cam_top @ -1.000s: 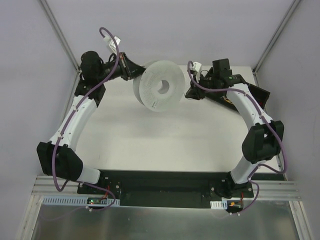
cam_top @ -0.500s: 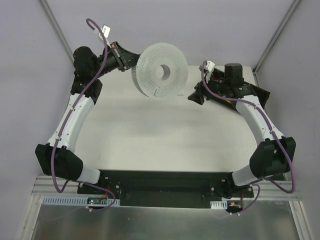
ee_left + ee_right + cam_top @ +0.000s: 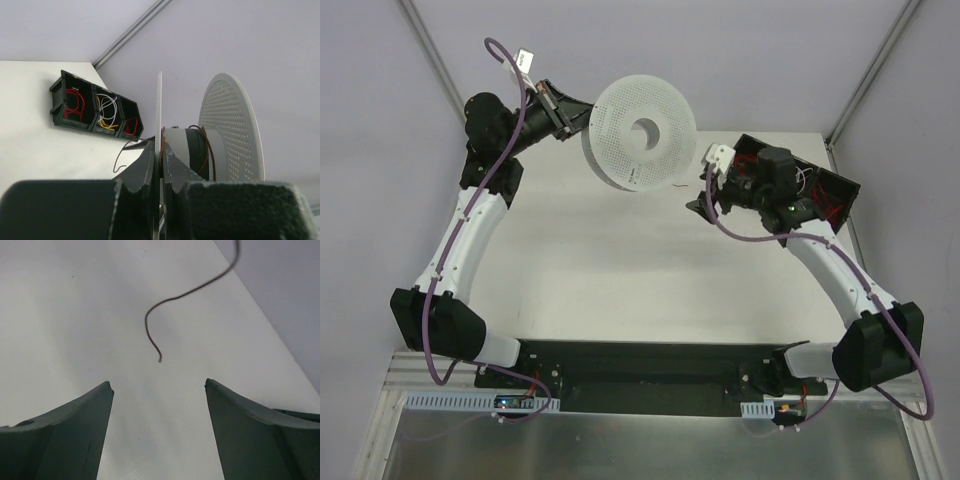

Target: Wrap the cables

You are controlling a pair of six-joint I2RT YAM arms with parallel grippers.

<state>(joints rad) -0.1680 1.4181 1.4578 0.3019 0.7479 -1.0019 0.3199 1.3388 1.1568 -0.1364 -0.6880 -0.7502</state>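
Note:
The grey spool (image 3: 638,135) is held off the table at the back, its perforated face tilted toward the top camera. My left gripper (image 3: 582,118) is shut on the spool's thin near flange (image 3: 160,115), one finger on each side. The cable (image 3: 206,150), a thin dark strand, loops round the spool's core, and a loose curly end (image 3: 120,159) hangs below. My right gripper (image 3: 704,203) is open and empty just right of the spool. In the right wrist view the cable's free end (image 3: 159,342) dangles above the table, ahead of the open right gripper (image 3: 159,385) and apart from both fingers.
A black three-compartment bin (image 3: 95,107) with red, white and yellow wires stands at the table's back right, partly hidden behind the right arm in the top view (image 3: 830,190). Grey walls close the back and sides.
My left arm has raised the spool and turned it farther back, showing more of its face. My right arm has opened its gripper and turned its wrist toward the table.

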